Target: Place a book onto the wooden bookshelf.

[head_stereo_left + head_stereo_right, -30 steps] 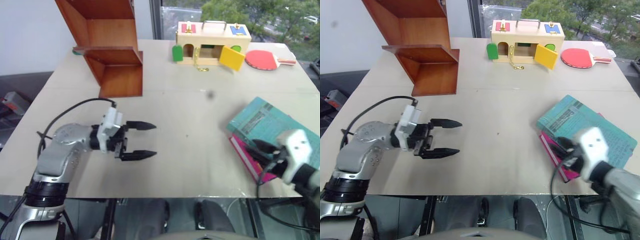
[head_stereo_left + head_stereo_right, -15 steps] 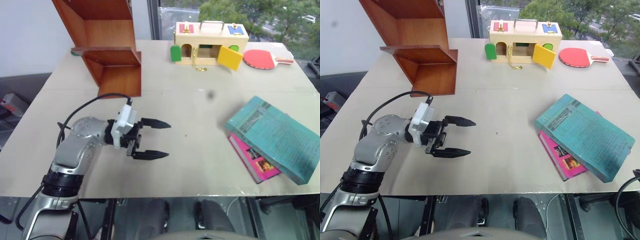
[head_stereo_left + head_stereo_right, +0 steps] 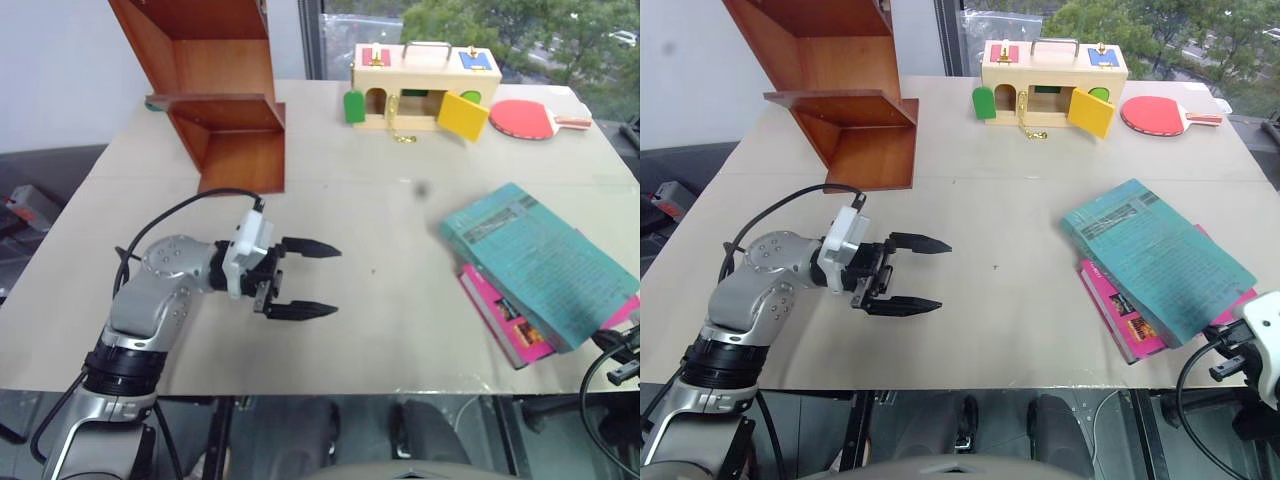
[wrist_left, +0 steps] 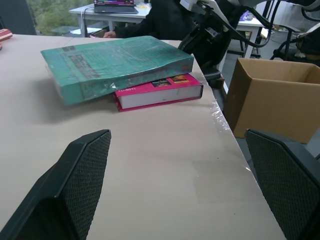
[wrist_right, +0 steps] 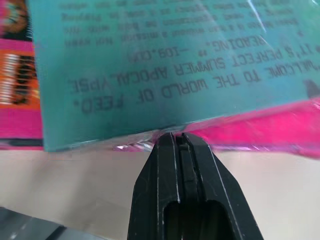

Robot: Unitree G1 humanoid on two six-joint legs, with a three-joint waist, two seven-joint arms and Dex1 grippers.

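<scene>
My right gripper (image 5: 172,137) is sitting with its jaws pressed together on nothing, tips nosing at the near edge of the book (image 3: 1155,262), right where the teal cover overhangs the pink book (image 3: 1118,322) beneath it. I judge the step in hand to be pushing the teal book across the pink one, away from the near right corner, and shut jaws serve for that. To grip it afterwards, I will need to spread them and slide one finger under the overhanging cover and one over it, taking only the teal book and not the pink one under it. The cover looks glossy, so I am expecting it to slip unless I bite deep past the edge.

The two books are lying stacked at about four o'clock on the counter (image 3: 380,300), close to its near edge and right edge, so any shove towards me risks tipping them off.

My left gripper (image 3: 302,280) is hovering at about eight o'clock, jaws spread wide and holding nothing, pointing across towards the books. The bare counter between it and them is giving me open room for a two-handed lift.

Farther off, the wooden bookshelf (image 3: 225,110) is standing at eleven o'clock, its lower boards open. At one o'clock the pale wooden box (image 3: 420,85) and the red paddle (image 3: 530,118) are lying well clear of the path.
</scene>
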